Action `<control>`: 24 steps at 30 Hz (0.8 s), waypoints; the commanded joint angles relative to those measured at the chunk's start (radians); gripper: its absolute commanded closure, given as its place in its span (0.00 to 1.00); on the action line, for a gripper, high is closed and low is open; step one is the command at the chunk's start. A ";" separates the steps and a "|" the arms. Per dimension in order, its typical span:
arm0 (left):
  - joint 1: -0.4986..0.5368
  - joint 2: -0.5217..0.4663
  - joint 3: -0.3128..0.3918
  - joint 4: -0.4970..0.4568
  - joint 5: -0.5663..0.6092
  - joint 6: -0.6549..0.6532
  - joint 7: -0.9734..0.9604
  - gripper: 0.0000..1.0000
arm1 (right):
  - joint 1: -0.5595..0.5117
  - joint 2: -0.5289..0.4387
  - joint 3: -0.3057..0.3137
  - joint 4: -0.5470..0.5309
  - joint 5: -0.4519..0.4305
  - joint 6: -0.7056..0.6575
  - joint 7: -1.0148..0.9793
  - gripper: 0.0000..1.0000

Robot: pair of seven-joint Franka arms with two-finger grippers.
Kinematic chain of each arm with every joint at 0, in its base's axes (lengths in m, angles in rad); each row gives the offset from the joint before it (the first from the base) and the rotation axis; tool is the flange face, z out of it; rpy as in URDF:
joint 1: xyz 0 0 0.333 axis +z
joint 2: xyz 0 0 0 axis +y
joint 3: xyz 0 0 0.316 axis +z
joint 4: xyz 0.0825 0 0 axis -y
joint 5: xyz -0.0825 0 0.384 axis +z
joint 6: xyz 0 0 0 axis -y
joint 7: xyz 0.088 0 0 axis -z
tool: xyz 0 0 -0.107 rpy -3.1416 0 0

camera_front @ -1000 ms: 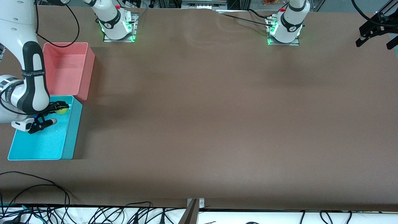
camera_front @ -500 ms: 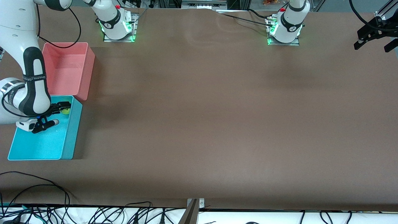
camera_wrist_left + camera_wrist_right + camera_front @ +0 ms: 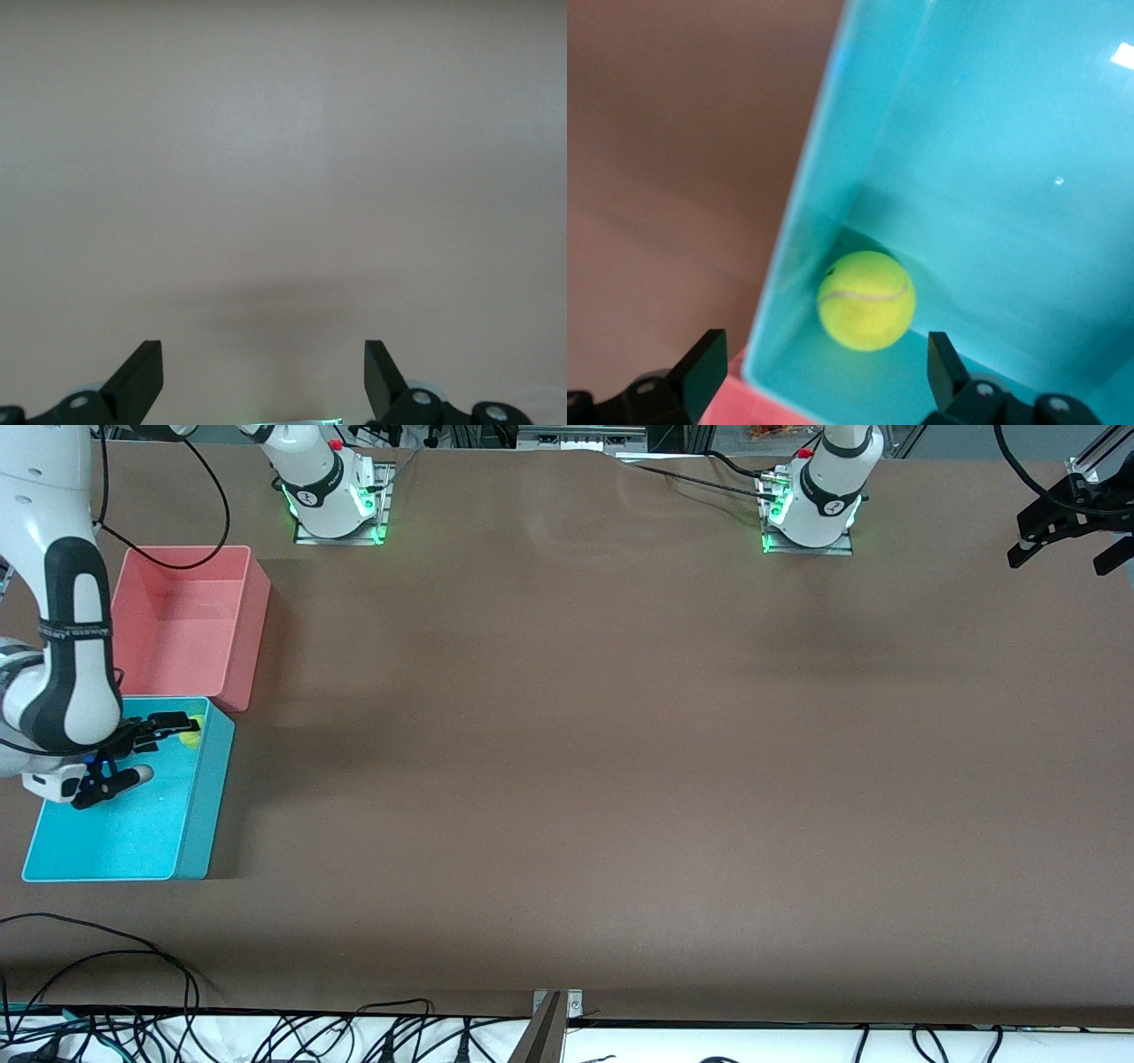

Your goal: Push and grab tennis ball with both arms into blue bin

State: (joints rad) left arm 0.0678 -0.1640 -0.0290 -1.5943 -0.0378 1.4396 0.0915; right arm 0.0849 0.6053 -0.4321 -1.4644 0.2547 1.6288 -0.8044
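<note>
Tennis ball (image 3: 866, 300) is seen in a corner of the blue bin (image 3: 197, 815), released; light, fuzzy, likely easily gripped across its middle. Right pincer (image 3: 819, 381) is spread empty above it; left pincer (image 3: 263, 382) is held open, waiting over bare table (image 3: 620, 735).

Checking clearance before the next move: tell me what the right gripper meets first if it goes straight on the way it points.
Most likely the tennis ball, lying in a corner of the blue bin between the open fingers of the right gripper in its wrist view. If it misses the ball, it meets the bin floor. Depth is uncertain.
</note>
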 commanded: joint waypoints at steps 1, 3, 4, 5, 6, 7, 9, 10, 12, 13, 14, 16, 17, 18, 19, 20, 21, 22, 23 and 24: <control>-0.002 0.012 -0.002 0.033 0.010 -0.021 -0.004 0.00 | 0.041 0.005 -0.003 0.127 -0.031 -0.124 0.073 0.00; -0.002 0.014 -0.002 0.033 0.012 -0.019 -0.004 0.00 | 0.056 0.004 -0.005 0.147 -0.031 -0.145 0.086 0.00; -0.002 0.012 -0.002 0.033 0.012 -0.021 -0.004 0.00 | 0.067 0.002 -0.007 0.157 -0.031 -0.153 0.096 0.00; -0.002 0.012 -0.002 0.033 0.010 -0.019 -0.004 0.00 | 0.075 -0.002 -0.005 0.170 -0.037 -0.159 0.106 0.00; -0.002 0.014 -0.002 0.033 0.010 -0.019 -0.004 0.00 | 0.087 -0.009 -0.005 0.176 -0.043 -0.159 0.117 0.00; -0.002 0.014 -0.002 0.033 0.010 -0.019 -0.004 0.00 | 0.107 -0.013 -0.005 0.182 -0.052 -0.159 0.132 0.00; -0.002 0.014 -0.002 0.033 0.010 -0.019 -0.004 0.00 | 0.137 -0.016 -0.007 0.184 -0.064 -0.162 0.178 0.00; -0.002 0.014 -0.002 0.033 0.010 -0.019 -0.004 0.00 | 0.144 -0.024 -0.005 0.184 -0.067 -0.162 0.197 0.00; 0.000 0.014 -0.002 0.033 0.012 -0.021 -0.004 0.00 | 0.168 -0.059 0.000 0.177 -0.075 -0.161 0.232 0.00; 0.000 0.012 0.000 0.033 0.012 -0.019 -0.004 0.00 | 0.193 -0.074 0.000 0.173 -0.090 -0.161 0.257 0.00; 0.000 0.014 0.000 0.033 0.012 -0.019 -0.004 0.00 | 0.203 -0.084 0.004 0.173 -0.109 -0.162 0.284 0.00; 0.000 0.014 0.000 0.033 0.012 -0.019 -0.004 0.00 | 0.208 -0.117 0.021 0.162 -0.135 -0.162 0.358 0.00; 0.000 0.014 0.000 0.033 0.012 -0.019 -0.004 0.00 | 0.210 -0.142 0.044 0.144 -0.146 -0.161 0.408 0.00; 0.000 0.012 0.000 0.033 0.012 -0.019 -0.004 0.00 | 0.208 -0.166 0.073 0.122 -0.161 -0.158 0.453 0.00; 0.000 0.014 0.000 0.033 0.012 -0.021 -0.004 0.00 | 0.208 -0.192 0.097 0.104 -0.181 -0.155 0.491 0.00; 0.000 0.014 0.000 0.033 0.012 -0.019 -0.003 0.00 | 0.207 -0.222 0.127 0.079 -0.211 -0.153 0.537 0.00; 0.000 0.014 0.000 0.033 0.012 -0.019 -0.003 0.00 | 0.205 -0.243 0.148 0.061 -0.233 -0.149 0.579 0.00; 0.000 0.014 0.000 0.033 0.012 -0.019 -0.004 0.00 | 0.202 -0.271 0.179 0.040 -0.259 -0.148 0.629 0.00; 0.000 0.014 0.000 0.033 0.012 -0.019 -0.003 0.00 | 0.199 -0.294 0.205 0.021 -0.279 -0.148 0.678 0.00; 0.000 0.014 0.000 0.033 0.012 -0.019 -0.003 0.00 | 0.193 -0.314 0.232 0.003 -0.294 -0.148 0.727 0.00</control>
State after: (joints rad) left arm 0.0680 -0.1639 -0.0283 -1.5933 -0.0378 1.4396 0.0915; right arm 0.2944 0.4505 -0.3216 -1.3145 0.0554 1.4713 -0.2840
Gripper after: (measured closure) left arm 0.000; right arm 0.000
